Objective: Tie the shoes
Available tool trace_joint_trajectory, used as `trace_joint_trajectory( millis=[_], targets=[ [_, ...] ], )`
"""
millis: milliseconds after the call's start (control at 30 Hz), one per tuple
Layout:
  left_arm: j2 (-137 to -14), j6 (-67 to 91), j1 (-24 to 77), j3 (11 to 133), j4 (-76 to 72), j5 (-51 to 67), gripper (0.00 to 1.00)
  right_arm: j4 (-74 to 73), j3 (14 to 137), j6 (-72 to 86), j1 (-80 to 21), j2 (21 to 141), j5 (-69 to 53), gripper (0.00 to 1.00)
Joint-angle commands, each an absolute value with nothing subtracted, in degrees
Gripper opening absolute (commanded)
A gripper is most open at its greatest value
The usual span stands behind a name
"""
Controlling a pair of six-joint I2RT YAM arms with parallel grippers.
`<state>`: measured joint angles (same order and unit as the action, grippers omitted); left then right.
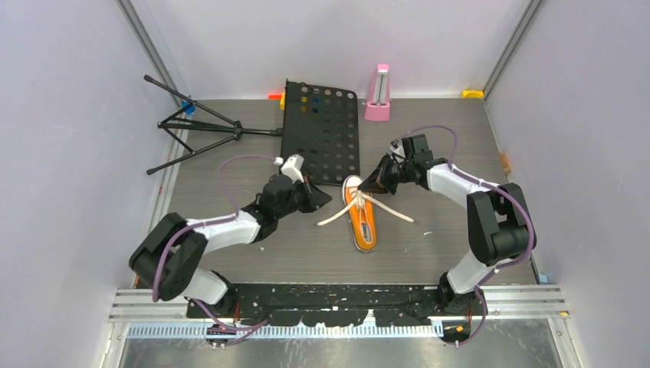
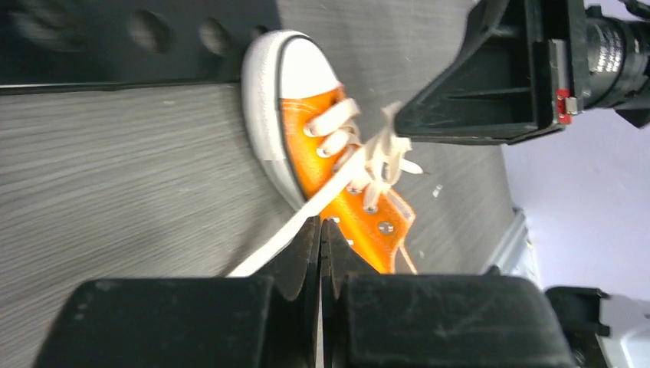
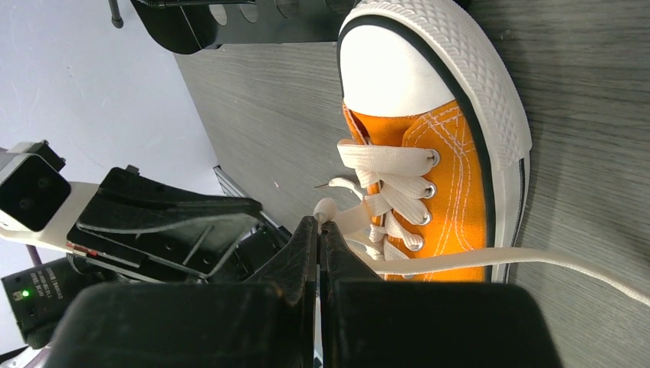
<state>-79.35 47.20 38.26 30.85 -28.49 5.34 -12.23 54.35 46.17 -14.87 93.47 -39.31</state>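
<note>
The orange sneaker (image 1: 362, 222) lies on the grey table, its white toe cap pointing away from the arm bases. One white lace (image 1: 331, 218) runs out to the left and another (image 1: 396, 211) to the right. My left gripper (image 1: 320, 198) is just left of the toe. In the left wrist view it (image 2: 320, 224) is shut above the lace (image 2: 285, 236) that comes off the shoe (image 2: 318, 157). My right gripper (image 1: 374, 185) is at the toe's right side. In the right wrist view it (image 3: 319, 224) is shut on a lace fold (image 3: 325, 208) beside the shoe (image 3: 452, 172).
A black perforated music-stand plate (image 1: 322, 138) lies just beyond the shoe's toe. An open black tripod (image 1: 195, 130) lies at the back left. A pink metronome (image 1: 378, 96) stands at the back wall. A free lace (image 3: 582, 264) trails across the table.
</note>
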Motion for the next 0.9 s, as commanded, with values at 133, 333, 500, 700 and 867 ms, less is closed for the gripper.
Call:
trace_joint_trajectory(
  millis=[133,333,500,700,867],
  targets=[
    [-92.9,53.6,43.0,42.6,-40.6,20.4,0.04,-11.5,56.3,45.0,-14.8,91.0,-39.8,0.0],
    [-97.3,53.0,45.6,45.9,-39.9,15.1,0.0,-11.3,56.0,45.4,-14.8,91.0,-39.5,0.0],
    [-98.5,51.8,45.9,47.7,-34.0,10.7,0.0,-10.6,55.9,46.0,-14.8,91.4,-39.7,0.0],
    [-96.4,51.1,45.9,45.7,-31.8,5.4,0.0,-10.2,55.9,46.1,-14.8,91.6,-39.8,0.0],
    [-95.8,50.4,45.9,46.2,-29.3,4.5,0.0,-10.0,55.6,46.2,-14.8,91.7,-39.8,0.0]
  ],
)
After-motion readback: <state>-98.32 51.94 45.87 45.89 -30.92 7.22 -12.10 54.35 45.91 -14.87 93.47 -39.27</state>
